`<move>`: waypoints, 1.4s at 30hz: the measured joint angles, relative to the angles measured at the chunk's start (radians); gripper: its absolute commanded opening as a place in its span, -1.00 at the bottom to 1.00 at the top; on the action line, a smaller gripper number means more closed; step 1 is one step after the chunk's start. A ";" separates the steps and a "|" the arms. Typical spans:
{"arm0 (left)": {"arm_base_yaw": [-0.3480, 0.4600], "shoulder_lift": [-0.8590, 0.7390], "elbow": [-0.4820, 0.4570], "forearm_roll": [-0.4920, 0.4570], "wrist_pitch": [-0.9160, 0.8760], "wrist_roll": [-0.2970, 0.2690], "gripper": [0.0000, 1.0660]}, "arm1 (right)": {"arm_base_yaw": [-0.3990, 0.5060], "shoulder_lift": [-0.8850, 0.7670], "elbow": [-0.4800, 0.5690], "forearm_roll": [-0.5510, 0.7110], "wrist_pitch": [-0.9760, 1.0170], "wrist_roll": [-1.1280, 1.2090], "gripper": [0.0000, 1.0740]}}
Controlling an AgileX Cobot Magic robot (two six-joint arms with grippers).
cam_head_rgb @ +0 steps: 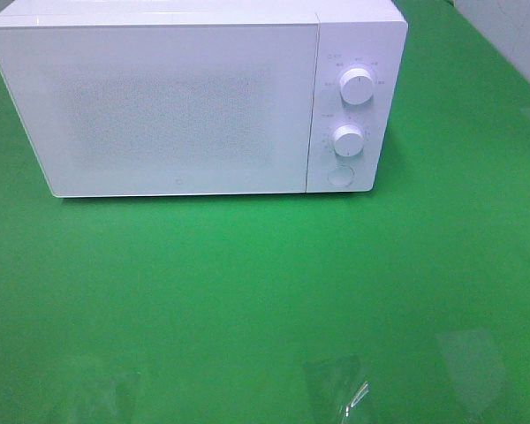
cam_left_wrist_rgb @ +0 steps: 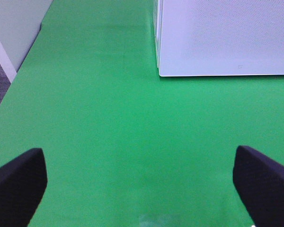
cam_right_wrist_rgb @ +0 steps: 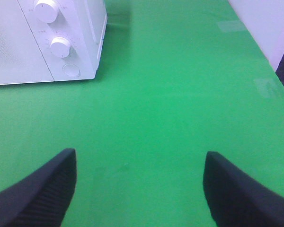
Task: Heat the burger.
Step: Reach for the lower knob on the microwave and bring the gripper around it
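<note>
The burger is out of view in every frame. A white microwave (cam_head_rgb: 177, 106) stands at the back of the green table with its door shut; its corner shows in the left wrist view (cam_left_wrist_rgb: 222, 38) and its knob panel in the right wrist view (cam_right_wrist_rgb: 61, 42). My left gripper (cam_left_wrist_rgb: 139, 189) is open over bare green cloth, well short of the microwave. My right gripper (cam_right_wrist_rgb: 139, 184) is also open, with nothing between its fingers. Neither arm appears in the exterior high view.
The microwave's panel carries two round knobs (cam_head_rgb: 357, 88) and a round button (cam_head_rgb: 340, 175). The green cloth (cam_head_rgb: 265, 291) covers the table. A grey wall (cam_left_wrist_rgb: 14, 28) and the table's left edge show beside the left gripper. Clear tape patches (cam_head_rgb: 336, 389) lie near the front.
</note>
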 measured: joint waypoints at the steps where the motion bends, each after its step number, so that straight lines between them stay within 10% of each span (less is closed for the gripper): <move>1: 0.000 0.000 0.000 0.000 0.000 0.000 0.87 | 0.000 0.000 0.000 0.000 0.000 0.000 0.36; 42: 0.000 0.000 0.000 0.000 -0.001 0.000 0.87 | 0.000 0.480 -0.034 -0.018 -0.596 0.006 0.42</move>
